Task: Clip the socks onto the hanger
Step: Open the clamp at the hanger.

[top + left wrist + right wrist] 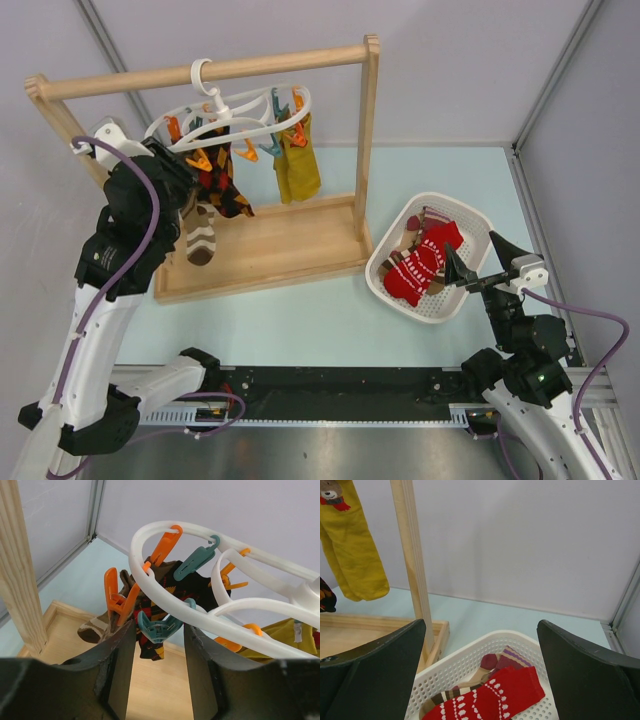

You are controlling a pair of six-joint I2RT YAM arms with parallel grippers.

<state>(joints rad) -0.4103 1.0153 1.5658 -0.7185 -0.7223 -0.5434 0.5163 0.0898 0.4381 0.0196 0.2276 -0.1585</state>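
Note:
The white hanger (250,100) hangs by its hook from the wooden rail. A brown striped sock (201,238) dangles from an orange peg (117,602) on its left side. My left gripper (190,185) is up at the ring (225,626). A teal peg (159,627) fills the narrow gap between its fingertips (122,645). A red patterned sock (425,265) lies in the basket on top of another brown striped sock (455,694). My right gripper (475,258) hovers over them, wide open and holding nothing (481,625).
A mustard sock (297,168) and a black diamond sock (225,185) hang from the hanger too. The wooden frame's right post (370,140) stands just left of the white perforated basket (470,215). Enclosure walls close off the back and right.

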